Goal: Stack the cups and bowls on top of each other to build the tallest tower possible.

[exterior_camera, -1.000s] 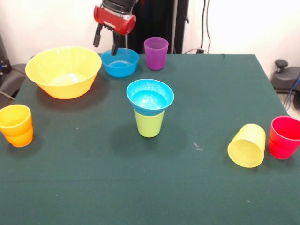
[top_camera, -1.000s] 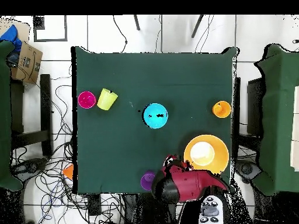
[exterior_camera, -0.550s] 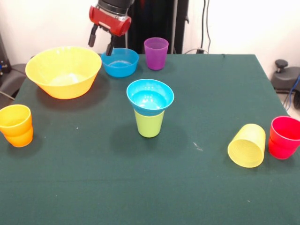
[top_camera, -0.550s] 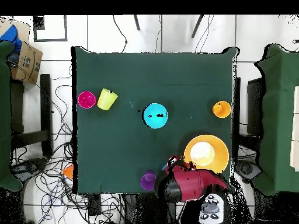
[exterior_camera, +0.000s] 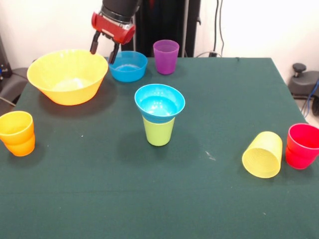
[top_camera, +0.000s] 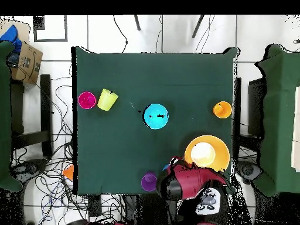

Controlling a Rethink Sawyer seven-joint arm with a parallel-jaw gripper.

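Observation:
The tower stands mid-table: a small blue bowl (exterior_camera: pixel 159 103) (top_camera: pixel 156 116) seated in the mouth of a lime green cup (exterior_camera: pixel 159 131). My gripper (exterior_camera: pixel 103 51) hangs open and empty at the far left, above the gap between the large yellow-orange bowl (exterior_camera: pixel 67 75) (top_camera: pixel 207 154) and a second small blue bowl (exterior_camera: pixel 128 66). A purple cup (exterior_camera: pixel 166 57) (top_camera: pixel 149 181) stands upright beside that blue bowl. At the left edge is an orange cup (exterior_camera: pixel 17 133) (top_camera: pixel 222 109). At the right, a yellow cup (exterior_camera: pixel 262 155) (top_camera: pixel 107 99) lies on its side next to an upright red cup (exterior_camera: pixel 302 146) (top_camera: pixel 87 100).
The green table (exterior_camera: pixel 214 89) fills only part of both views. In the overhead view the arm's red head (top_camera: pixel 188 183) covers most of the second blue bowl. Cables, chairs and other tables surround the table on the floor.
My gripper has moved left in the front view, from over the second blue bowl toward the large bowl's rim, still open. No cup or bowl has shifted.

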